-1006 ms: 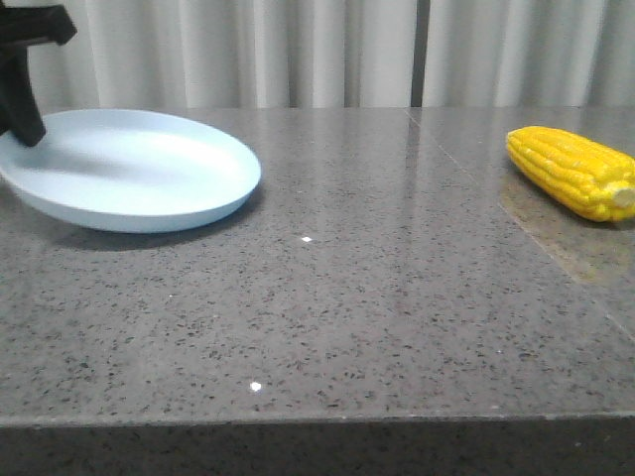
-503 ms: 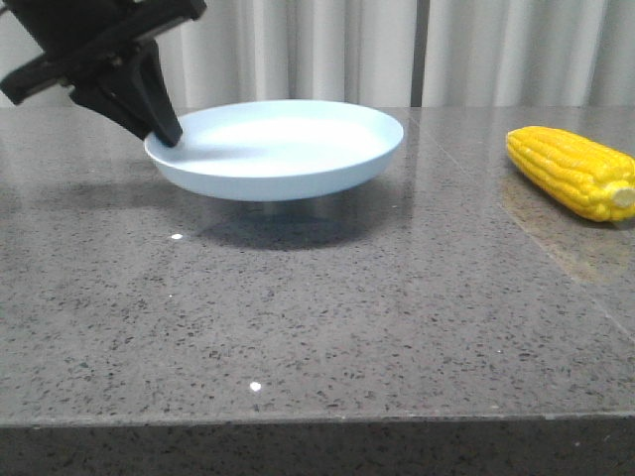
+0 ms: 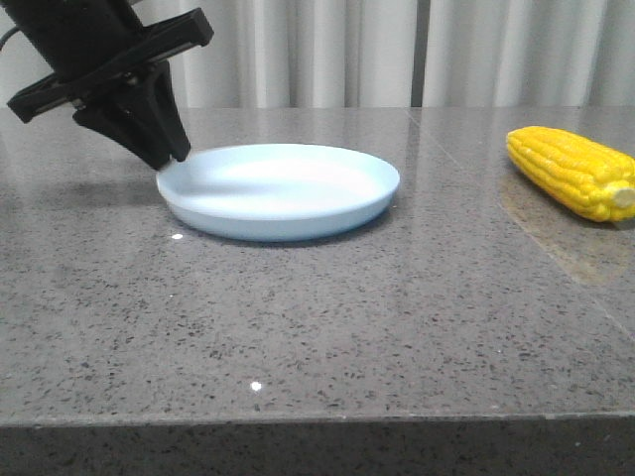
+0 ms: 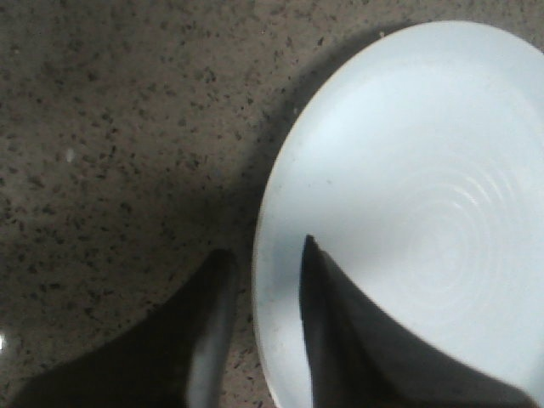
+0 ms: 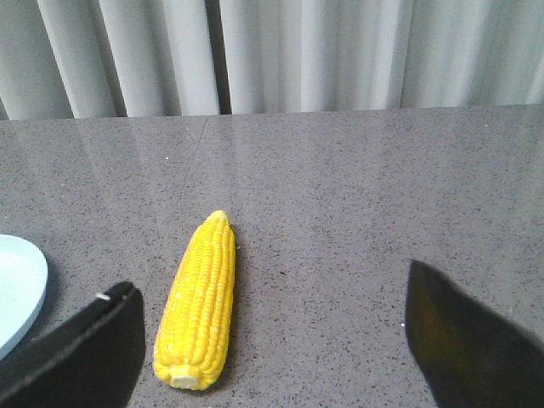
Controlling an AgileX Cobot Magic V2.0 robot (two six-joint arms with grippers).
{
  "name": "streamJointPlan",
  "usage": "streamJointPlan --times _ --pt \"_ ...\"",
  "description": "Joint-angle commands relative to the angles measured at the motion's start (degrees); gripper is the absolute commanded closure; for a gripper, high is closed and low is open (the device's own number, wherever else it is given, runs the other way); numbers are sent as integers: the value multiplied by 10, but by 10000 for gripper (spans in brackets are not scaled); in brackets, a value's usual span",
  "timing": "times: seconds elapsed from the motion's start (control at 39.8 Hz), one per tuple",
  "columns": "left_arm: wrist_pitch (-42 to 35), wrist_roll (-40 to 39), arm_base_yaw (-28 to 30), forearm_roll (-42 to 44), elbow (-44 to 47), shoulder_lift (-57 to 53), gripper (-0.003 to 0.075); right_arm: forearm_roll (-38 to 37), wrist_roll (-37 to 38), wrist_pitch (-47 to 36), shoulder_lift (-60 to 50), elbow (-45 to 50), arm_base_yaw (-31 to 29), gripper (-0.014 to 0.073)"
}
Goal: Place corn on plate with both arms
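The pale light-blue plate lies flat on the grey stone table, left of centre. My left gripper is at the plate's left rim. In the left wrist view its fingers straddle the rim of the plate, one inside and one outside, opening to let go of it. The yellow corn lies on the table at the far right, pale stub end toward the front. In the right wrist view the corn lies just inside the left finger. My right gripper hangs above it, wide open and empty.
Pale curtains hang behind the table's far edge. A seam runs through the stone top between plate and corn. The table's front edge is near the camera. The plate's edge shows in the right wrist view.
My left gripper carried the plate from the far left toward the middle, lifted and tilted it, then lowered it flat onto the table. The corn has not moved.
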Motion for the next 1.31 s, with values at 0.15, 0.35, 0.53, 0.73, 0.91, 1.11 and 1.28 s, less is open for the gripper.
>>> streamJointPlan --times 0.15,0.35,0.53,0.73,0.91,1.11,1.28 --pt "-22 16 -3 2 -30 -45 223 -2 -3 -50 4 -21 -4 -50" --pt "-27 4 1 128 -12 -100 235 -2 -3 -50 4 -21 -4 -50" --pt "-101 -13 23 157 63 -168 377 -2 -3 -50 4 -21 -4 -50" --pt "-202 -17 58 157 168 -264 580 -2 -3 -50 4 -21 -4 -50" --pt "-253 -17 79 190 264 -355 742 -2 -3 -50 4 -21 -4 -50" --pt "-328 -17 78 230 374 -491 741 -2 -3 -50 4 -21 -4 -50" --pt "-401 -16 78 241 474 -638 741 -2 -3 -50 4 -21 -4 -50"
